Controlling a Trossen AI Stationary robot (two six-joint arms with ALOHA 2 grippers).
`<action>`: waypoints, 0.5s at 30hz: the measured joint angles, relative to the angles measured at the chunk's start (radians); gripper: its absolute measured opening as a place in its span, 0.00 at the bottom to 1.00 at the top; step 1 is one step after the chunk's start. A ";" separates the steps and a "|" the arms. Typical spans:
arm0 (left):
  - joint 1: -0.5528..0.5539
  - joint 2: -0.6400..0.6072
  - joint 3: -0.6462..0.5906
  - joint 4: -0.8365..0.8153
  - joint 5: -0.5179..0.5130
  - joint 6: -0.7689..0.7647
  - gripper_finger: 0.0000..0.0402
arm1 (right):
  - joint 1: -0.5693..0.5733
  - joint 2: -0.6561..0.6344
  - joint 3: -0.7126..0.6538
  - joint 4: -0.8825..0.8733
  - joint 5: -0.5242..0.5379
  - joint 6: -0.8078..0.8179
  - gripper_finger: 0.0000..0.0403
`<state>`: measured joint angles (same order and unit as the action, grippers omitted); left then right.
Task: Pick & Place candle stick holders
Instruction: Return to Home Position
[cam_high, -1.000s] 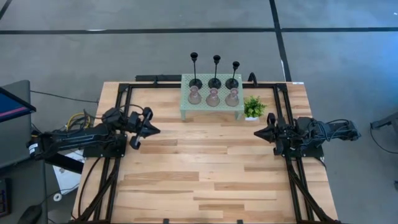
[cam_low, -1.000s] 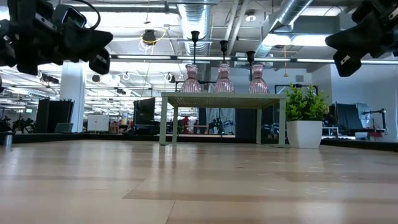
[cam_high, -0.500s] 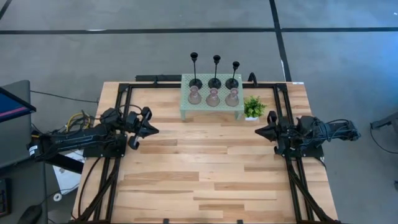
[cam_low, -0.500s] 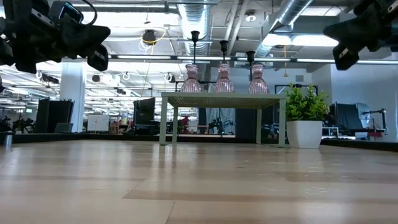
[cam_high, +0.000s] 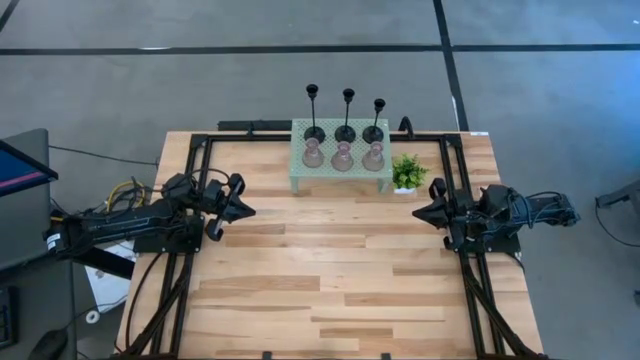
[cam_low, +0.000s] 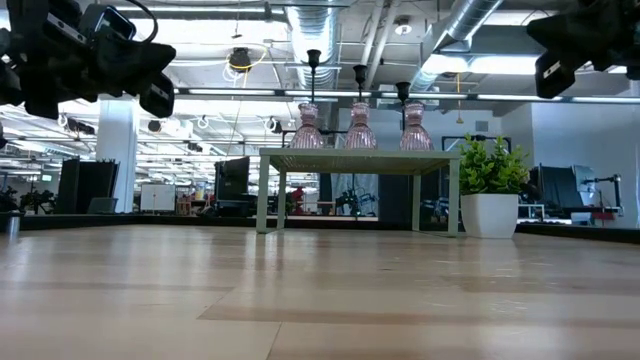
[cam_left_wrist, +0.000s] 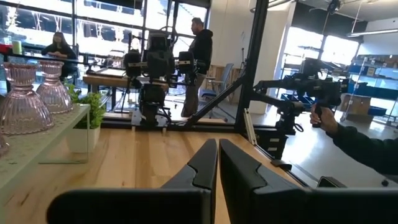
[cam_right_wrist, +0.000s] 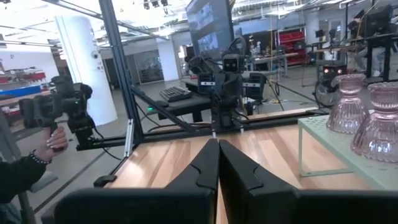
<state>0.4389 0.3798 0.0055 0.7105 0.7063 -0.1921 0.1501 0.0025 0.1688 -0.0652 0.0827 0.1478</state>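
Observation:
Three slim black candle stick holders (cam_high: 345, 113) and three squat pinkish bulb-shaped ones (cam_high: 343, 156) stand by their bases on the pale green mesh stand (cam_high: 340, 172) at the table's far middle; they also show in the low view (cam_low: 359, 127). My left gripper (cam_high: 247, 210) is shut and empty above the table's left part, fingers level and pointing right. My right gripper (cam_high: 417, 214) is shut and empty above the right part, pointing left. Both are well clear of the stand.
A small green potted plant (cam_high: 407, 173) stands just right of the stand. Black frame rails (cam_high: 195, 200) run along the table's left, right and far sides. The wooden table top (cam_high: 330, 270) lies between and in front of the grippers. People stand in the room beyond.
My right gripper has risen a little and drawn slightly toward the table's right edge, staying shut. My left gripper has kept about still.

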 joint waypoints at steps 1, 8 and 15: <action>0.000 0.000 0.000 0.000 0.000 0.000 0.04 | 0.000 0.000 0.000 -0.001 0.000 0.000 0.00; 0.000 0.000 0.000 0.000 -0.002 0.001 0.04 | 0.000 0.000 -0.012 -0.008 0.008 -0.029 0.00; 0.000 0.000 0.000 0.001 -0.002 0.001 0.04 | 0.000 0.000 -0.086 -0.012 0.029 -0.048 0.00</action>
<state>0.4389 0.3801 0.0055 0.7116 0.7040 -0.1906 0.1501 0.0021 0.0830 -0.0772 0.1121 0.0995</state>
